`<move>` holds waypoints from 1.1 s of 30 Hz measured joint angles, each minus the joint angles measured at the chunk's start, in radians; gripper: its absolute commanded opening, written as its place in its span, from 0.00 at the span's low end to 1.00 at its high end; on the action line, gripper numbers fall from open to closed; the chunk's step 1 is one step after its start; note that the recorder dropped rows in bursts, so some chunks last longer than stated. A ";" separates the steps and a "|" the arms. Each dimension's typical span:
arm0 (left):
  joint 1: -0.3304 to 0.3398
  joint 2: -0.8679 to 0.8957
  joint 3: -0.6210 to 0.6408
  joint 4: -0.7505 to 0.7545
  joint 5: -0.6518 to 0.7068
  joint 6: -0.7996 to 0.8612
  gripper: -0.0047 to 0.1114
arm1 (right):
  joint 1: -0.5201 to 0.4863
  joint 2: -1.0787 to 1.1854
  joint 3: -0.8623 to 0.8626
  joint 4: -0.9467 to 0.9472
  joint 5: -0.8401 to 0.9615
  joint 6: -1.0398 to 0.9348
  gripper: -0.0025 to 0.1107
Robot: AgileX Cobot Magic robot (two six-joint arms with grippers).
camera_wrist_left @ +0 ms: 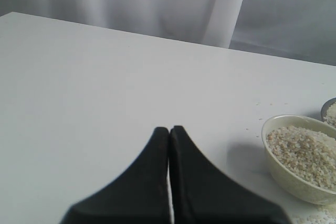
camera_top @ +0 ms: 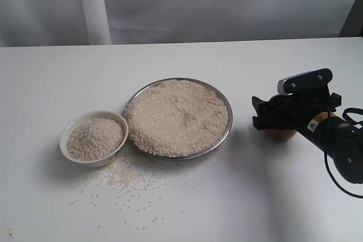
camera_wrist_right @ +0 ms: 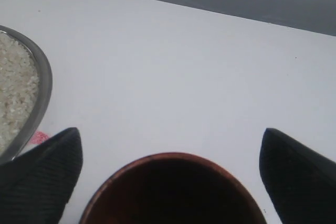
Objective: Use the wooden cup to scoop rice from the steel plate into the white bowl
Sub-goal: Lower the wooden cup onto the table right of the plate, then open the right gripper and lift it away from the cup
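Spilled rice (camera_top: 127, 179) lies just near of white bowl (camera_top: 66, 140); my right fingers (camera_wrist_right: 47, 166) spread astride wooden cup (camera_wrist_right: 173, 192); my left fingers (camera_wrist_left: 157, 171) pressed together.

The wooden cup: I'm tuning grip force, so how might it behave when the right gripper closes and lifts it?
The wooden cup looks glossy and rounded, so it may slip in the right gripper. It is wood, so probably rigid. Its interior looks empty, so it is likely light and could slide on the table if nudged.

Place: lab-style robot test setup.
Surface: plain white desk (camera_top: 51, 83) — wide and flat.
Backdrop: pale grey curtain (camera_top: 227, 4) hung behind.
Machinery: black robot arm (camera_top: 340, 143) — reaching over the desk.
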 measured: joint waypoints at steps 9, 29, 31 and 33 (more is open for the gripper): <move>0.000 0.000 0.000 0.000 0.000 0.000 0.04 | 0.000 0.000 0.000 0.000 -0.023 0.000 0.76; 0.000 0.000 0.000 0.000 0.000 0.000 0.04 | 0.000 -0.437 0.002 -0.029 0.276 0.000 0.76; 0.000 0.000 0.000 0.000 0.000 0.000 0.04 | 0.000 -0.513 0.002 -0.036 0.345 0.000 0.76; 0.000 0.000 0.000 0.000 0.000 0.000 0.04 | 0.000 -0.592 0.002 -0.039 0.405 0.000 0.76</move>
